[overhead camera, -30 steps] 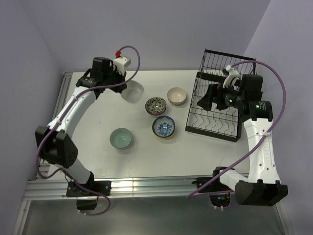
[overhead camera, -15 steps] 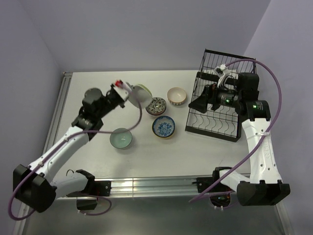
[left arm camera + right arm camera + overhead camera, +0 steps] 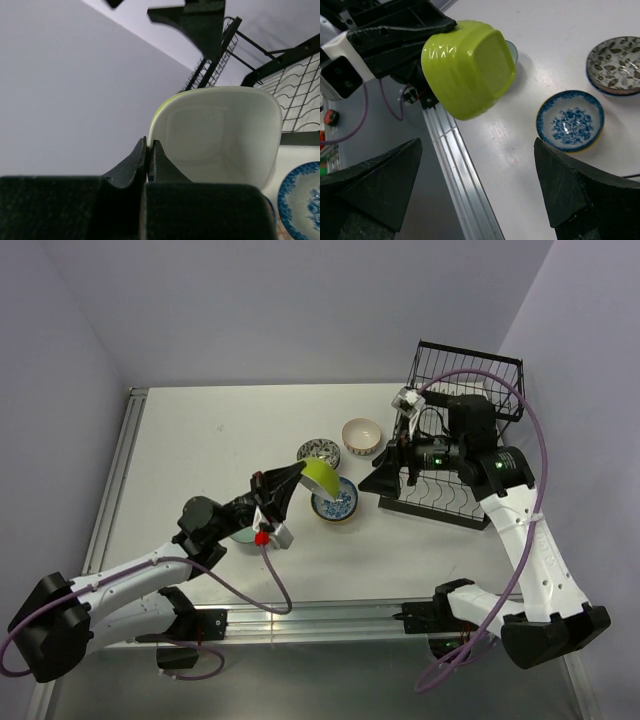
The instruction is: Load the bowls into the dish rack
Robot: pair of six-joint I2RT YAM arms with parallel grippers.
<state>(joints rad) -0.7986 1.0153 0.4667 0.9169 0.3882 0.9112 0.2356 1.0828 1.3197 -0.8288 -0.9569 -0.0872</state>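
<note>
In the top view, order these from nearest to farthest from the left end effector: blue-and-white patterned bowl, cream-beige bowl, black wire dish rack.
1. Blue-and-white patterned bowl, beside the left end effector.
2. Cream-beige bowl, farther back.
3. Black wire dish rack, far right.

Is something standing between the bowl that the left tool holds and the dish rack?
Yes. The open right tool hangs before the dish rack, on its left side, facing the lime-green bowl in the left tool. The blue-and-white bowl lies below, on the table.
</note>
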